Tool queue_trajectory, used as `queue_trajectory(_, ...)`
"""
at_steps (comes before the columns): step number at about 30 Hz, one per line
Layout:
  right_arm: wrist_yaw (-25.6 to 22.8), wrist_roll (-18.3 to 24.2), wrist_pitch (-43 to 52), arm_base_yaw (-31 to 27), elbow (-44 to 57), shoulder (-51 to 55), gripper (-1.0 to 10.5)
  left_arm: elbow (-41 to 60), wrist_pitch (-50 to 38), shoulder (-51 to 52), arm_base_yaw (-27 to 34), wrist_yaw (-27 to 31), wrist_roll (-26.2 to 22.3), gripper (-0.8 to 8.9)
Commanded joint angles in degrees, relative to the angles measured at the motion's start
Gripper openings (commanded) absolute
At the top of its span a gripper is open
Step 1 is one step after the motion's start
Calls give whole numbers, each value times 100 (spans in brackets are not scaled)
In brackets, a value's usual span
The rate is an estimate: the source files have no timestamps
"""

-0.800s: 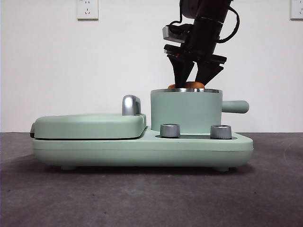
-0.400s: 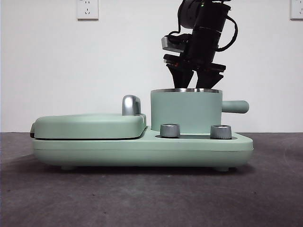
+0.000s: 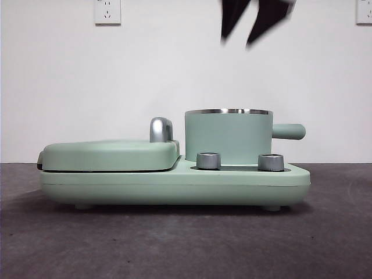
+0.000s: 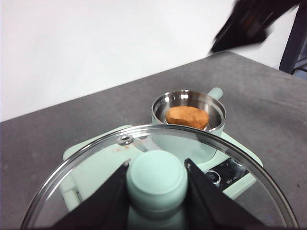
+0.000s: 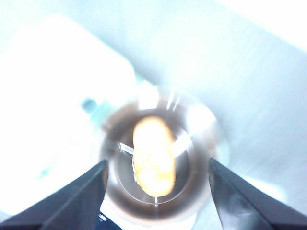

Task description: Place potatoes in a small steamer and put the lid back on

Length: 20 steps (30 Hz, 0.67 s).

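The orange-brown potato [image 4: 187, 117] lies inside the mint-green small steamer [image 3: 228, 137]; the right wrist view, blurred and washed out, shows it [image 5: 153, 155] in the pot [image 5: 201, 177] from above. My right gripper [image 3: 254, 22] is open and empty, high above the pot at the front view's top edge, and it also shows dark and blurred in the left wrist view [image 4: 249, 24]. My left gripper [image 4: 157, 184] is shut on the mint-green knob [image 4: 156, 178] of the glass lid [image 4: 86, 191] and holds it up, away from the pot.
The steamer stands on a mint-green cooker base [image 3: 174, 185] with two steel dials [image 3: 208, 160]. A closed flat griddle cover [image 3: 110, 154] with a chrome handle [image 3: 160, 129] sits to the pot's left. The pot's side handle [image 3: 289, 131] points right.
My right gripper has let go of the potato in the pot and has risen fast from the pot's rim to the top of the front view.
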State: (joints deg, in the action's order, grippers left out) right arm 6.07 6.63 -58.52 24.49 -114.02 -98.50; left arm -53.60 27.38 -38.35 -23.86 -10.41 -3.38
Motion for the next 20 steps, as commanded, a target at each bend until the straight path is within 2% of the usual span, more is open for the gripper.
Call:
queue_trajectory(1, 17, 46, -20, 46, 175, 485, 315, -98, -173, -131, -17, -11, 28, 14)
queue_trajectory(8, -28, 42, 678, 44, 3375, 3412, 316, -98, -673, -579, -20, -389, 129, 14)
queue_trajectory(14, -31, -118, 723, 44, 4695, 4924, 316, -98, -1119, -1001, -28, -667, 284, 13)
queue_trajectory(20, -33, -363, 603, 44, 5296, 5921, 316, -114, -1801, -1753, -120, -916, 291, 13)
